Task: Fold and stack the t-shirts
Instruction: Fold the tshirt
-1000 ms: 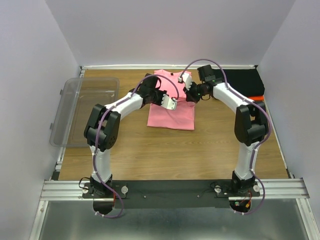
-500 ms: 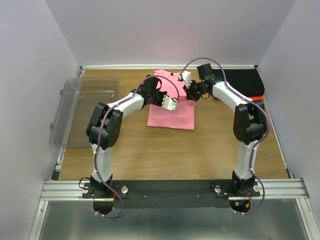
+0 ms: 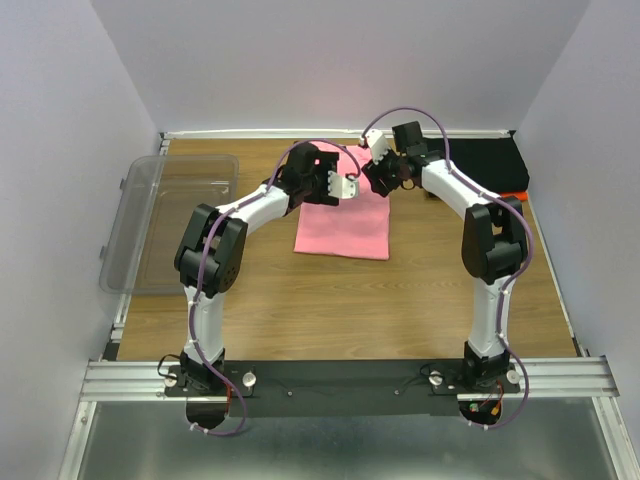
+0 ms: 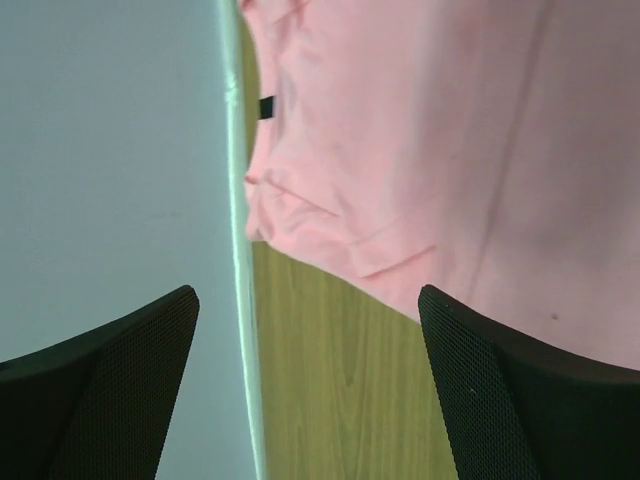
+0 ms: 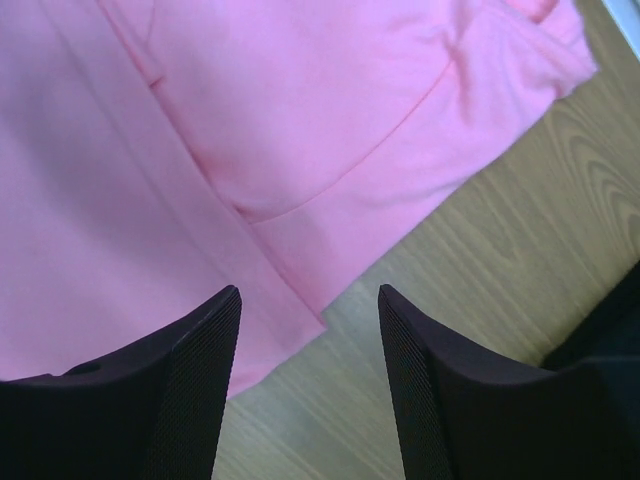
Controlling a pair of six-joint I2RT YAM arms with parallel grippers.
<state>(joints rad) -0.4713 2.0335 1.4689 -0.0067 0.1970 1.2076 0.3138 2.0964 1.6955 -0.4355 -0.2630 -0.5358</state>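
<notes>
One pink shirt (image 3: 342,225), one black (image 3: 482,163), perhaps one orange (image 3: 514,195).

This is a robotics lab test cell: a wood-grain desk (image 3: 300,310) boxed in along its far, left and right edges by plain pale walls (image 3: 340,60). The white-and-black left arm (image 3: 250,208) and right arm (image 3: 455,195), trailing purple cables (image 3: 403,111), are bolted to an aluminium rail (image 3: 125,378) at the desk's near edge. A clear plastic tub (image 3: 165,225) sits at the left edge, and a pink t-shirt (image 3: 345,225) lies flat towards the far edge.
</notes>
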